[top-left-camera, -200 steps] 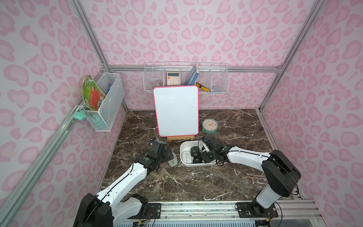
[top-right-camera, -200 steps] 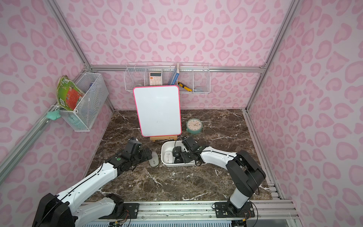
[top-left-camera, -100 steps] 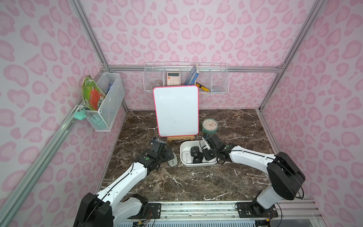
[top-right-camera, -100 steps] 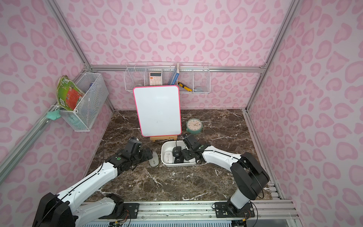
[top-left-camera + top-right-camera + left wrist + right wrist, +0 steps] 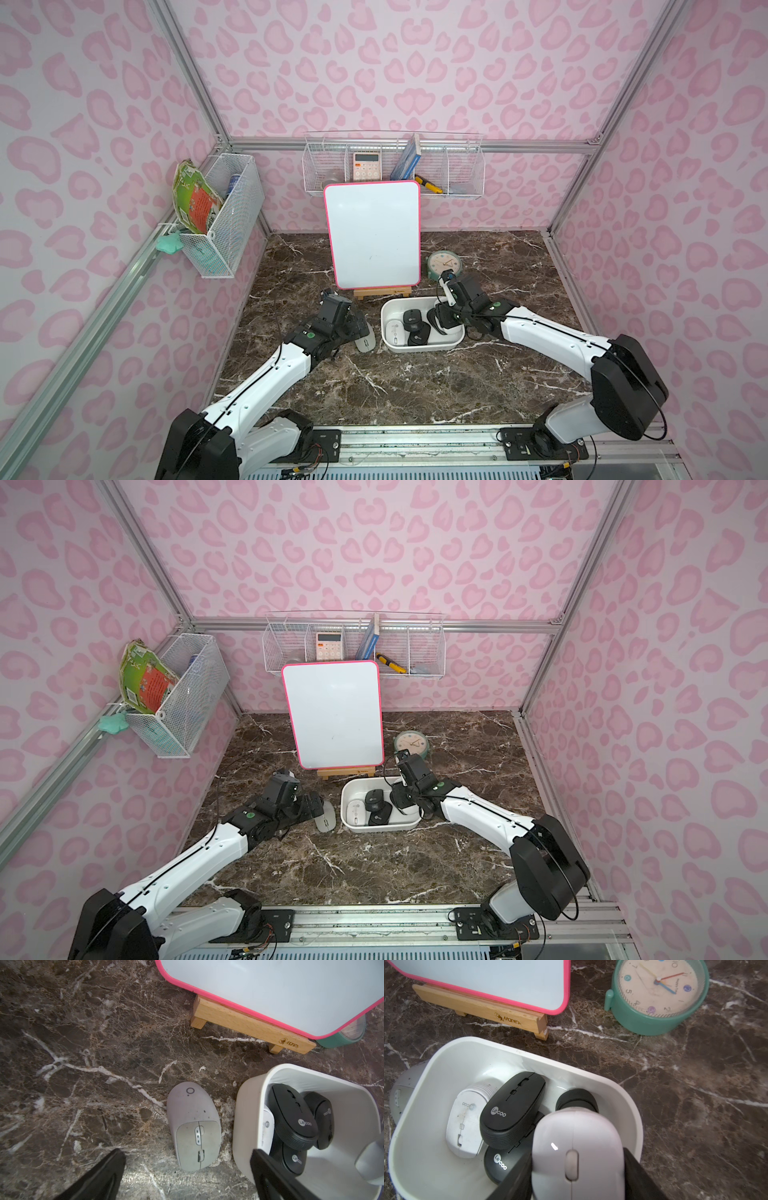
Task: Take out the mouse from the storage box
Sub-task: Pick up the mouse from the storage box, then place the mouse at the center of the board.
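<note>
Storage box point(image 5: 423, 347): white tub, taken as landmark. Left gripper point(image 5: 187, 1157): found spread wide just outside the box, by a grey mouse point(image 5: 193, 1124) laid on the table point(image 5: 415, 386) just beside its wall. Right gripper point(image 5: 577, 1174): clamped on a glossy white mouse point(image 5: 575, 1136), held over the box interior, judged not yet carried clear. Remaining inside: one ribbed white mouse point(image 5: 465, 1124), three black mice point(image 5: 512, 1109).

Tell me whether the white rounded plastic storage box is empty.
Not empty: the white plastic storage box holds a white mouse and three black mice; the right gripper grips a pale glossy mouse above it.
</note>
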`<action>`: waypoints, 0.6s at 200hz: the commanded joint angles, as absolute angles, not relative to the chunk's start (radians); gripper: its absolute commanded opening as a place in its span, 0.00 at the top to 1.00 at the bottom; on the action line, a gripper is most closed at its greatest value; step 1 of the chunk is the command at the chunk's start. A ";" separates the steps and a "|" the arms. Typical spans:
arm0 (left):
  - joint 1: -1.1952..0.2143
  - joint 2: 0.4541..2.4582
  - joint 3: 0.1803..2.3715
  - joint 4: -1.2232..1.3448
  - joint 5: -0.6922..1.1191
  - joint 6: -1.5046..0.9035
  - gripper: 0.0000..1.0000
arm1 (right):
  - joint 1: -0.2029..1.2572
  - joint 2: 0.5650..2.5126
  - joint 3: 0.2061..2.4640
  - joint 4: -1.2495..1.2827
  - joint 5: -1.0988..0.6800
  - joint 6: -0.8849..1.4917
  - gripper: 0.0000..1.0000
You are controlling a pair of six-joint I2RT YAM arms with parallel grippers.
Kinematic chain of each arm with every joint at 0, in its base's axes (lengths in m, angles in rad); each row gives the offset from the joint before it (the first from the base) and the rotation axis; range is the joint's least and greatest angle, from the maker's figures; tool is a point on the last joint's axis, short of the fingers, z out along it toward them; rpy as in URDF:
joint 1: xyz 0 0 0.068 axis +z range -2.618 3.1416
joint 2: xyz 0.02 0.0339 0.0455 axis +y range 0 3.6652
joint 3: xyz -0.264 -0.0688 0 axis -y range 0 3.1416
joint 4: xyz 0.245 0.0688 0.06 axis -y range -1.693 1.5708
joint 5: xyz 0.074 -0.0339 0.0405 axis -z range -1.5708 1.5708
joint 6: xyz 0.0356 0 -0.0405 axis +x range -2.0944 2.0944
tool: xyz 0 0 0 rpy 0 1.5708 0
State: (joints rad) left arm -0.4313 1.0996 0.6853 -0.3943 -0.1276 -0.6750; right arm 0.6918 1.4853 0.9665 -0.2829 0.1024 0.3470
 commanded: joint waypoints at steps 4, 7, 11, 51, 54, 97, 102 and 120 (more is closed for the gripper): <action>-0.431 1.084 0.680 -0.408 -0.125 -0.666 0.01 | 0.665 1.458 0.978 -0.295 0.072 0.383 0.53; -0.431 1.082 0.680 -0.407 -0.125 -0.666 0.01 | 0.661 1.452 0.977 -0.293 0.069 0.384 0.53; -0.430 1.080 0.681 -0.408 -0.125 -0.664 0.01 | 0.656 1.445 0.976 -0.292 0.066 0.385 0.53; -0.431 1.066 0.692 -0.421 -0.115 -0.655 0.01 | 0.584 1.400 0.984 -0.322 0.049 0.403 0.54; -0.431 1.067 0.690 -0.421 -0.114 -0.654 0.01 | 0.579 1.398 0.985 -0.323 0.047 0.404 0.54; -0.431 1.069 0.697 -0.418 -0.106 -0.653 0.01 | 0.486 1.371 0.964 -0.341 0.015 0.425 0.55; -0.431 1.073 0.699 -0.416 -0.105 -0.653 0.01 | 0.474 1.368 0.959 -0.341 0.014 0.428 0.55; -0.431 1.084 0.719 -0.428 -0.103 -0.652 0.01 | 0.428 1.366 0.953 -0.350 -0.005 0.442 0.56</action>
